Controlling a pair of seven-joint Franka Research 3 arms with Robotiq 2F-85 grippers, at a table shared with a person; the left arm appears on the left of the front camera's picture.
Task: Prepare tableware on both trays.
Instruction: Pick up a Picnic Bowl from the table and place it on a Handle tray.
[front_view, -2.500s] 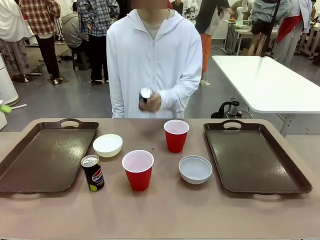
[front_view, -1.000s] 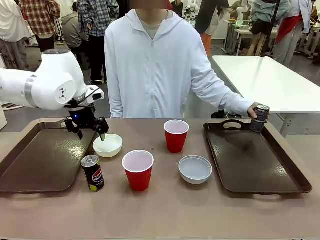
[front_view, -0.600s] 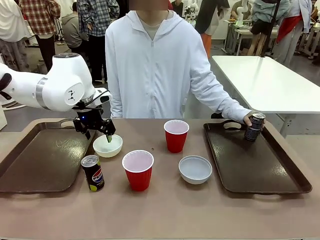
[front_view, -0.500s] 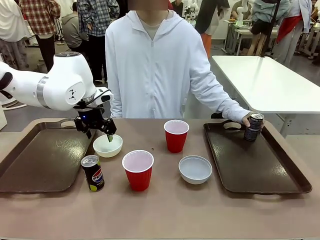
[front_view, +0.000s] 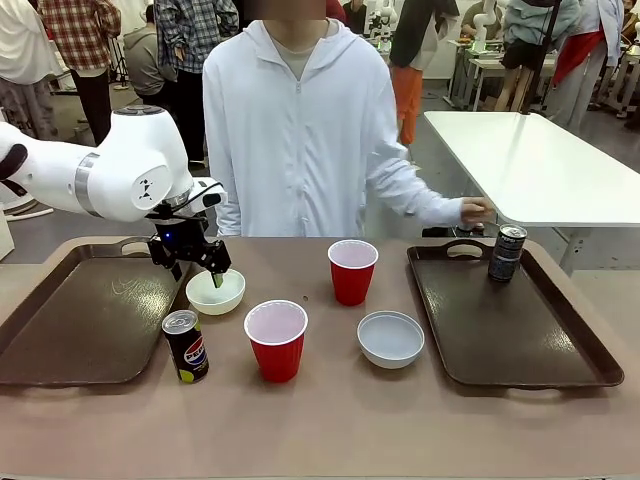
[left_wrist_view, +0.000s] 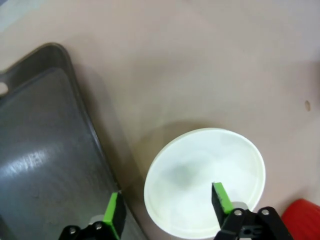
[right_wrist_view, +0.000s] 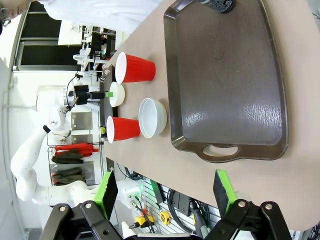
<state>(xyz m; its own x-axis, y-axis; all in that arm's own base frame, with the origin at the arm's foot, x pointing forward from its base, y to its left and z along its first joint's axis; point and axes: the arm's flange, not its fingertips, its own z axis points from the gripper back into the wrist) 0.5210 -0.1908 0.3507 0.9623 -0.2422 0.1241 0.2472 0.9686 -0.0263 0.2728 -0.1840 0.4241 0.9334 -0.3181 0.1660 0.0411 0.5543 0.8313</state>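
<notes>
We're on the left gripper (front_view: 197, 272), jaws apart and gripping nothing, low over the white bowl (front_view: 215, 291). In the wrist view one green pad (left_wrist_view: 221, 197) hangs over the bowl's inside and the other sits outside its rim, on the side of the left tray (front_view: 80, 320). We can't tell whether either pad touches. The bowl sits on the table (front_view: 320, 430), just beside that tray's right rim.

Moving outward, the Pepsi can (front_view: 186, 346) stands near the bowl toward the near edge. The near red cup (front_view: 276, 340), the far red cup (front_view: 352, 271) and the grey-blue bowl (front_view: 391, 338) are spread between the trays.

On the right tray (front_view: 510, 330) a dark can (front_view: 506, 253) stands upright at the far corner, with the person's hand (front_view: 477, 210) apart beyond it.

The right gripper (right_wrist_view: 165, 187) hangs with jaws wide apart, high over the table's near edge.
</notes>
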